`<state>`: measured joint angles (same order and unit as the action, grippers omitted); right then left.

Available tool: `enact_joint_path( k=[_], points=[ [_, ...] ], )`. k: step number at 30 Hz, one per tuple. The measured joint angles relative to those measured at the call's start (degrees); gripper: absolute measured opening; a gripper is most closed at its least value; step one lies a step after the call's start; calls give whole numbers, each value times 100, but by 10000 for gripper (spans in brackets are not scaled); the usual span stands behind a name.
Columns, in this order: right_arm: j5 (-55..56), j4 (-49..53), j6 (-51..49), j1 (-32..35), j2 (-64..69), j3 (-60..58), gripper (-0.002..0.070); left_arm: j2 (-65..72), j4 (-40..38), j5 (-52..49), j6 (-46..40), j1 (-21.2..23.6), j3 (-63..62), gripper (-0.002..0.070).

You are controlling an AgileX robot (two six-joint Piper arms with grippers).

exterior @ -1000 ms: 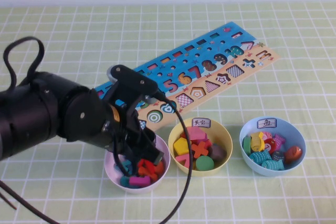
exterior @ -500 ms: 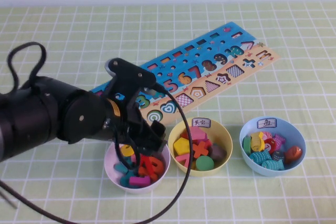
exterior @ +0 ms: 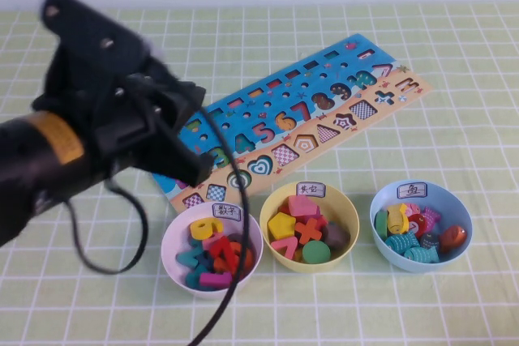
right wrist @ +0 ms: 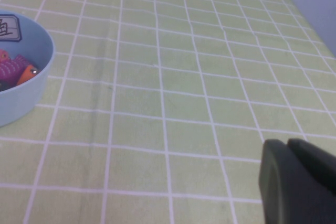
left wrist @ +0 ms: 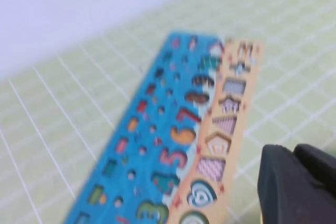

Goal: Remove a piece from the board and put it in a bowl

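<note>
Left claw above slanting board

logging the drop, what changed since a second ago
The left hand rose off the pink bowl, leaving the yellow 6 on the pile. The board, the other bowls and the right hand stayed put.
</note>
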<state>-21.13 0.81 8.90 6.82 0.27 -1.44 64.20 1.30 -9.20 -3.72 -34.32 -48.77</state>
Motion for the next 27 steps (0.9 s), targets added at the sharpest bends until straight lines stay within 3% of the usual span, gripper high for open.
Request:
enact_joint_path(
  k=[8, 21, 27],
  points=[
    [0, 0, 0, 0, 0, 0, -17, -998, -45, 1298, 153, 0, 1424, 2],
    [0, 0, 0, 0, 0, 0, -17, -1119, -225, 1922, 462, 0, 1937, 2],
    [0, 0, 0, 0, 0, 0, -17, -1491, -237, 1713, 425, 0, 1948, 2]
  ],
)
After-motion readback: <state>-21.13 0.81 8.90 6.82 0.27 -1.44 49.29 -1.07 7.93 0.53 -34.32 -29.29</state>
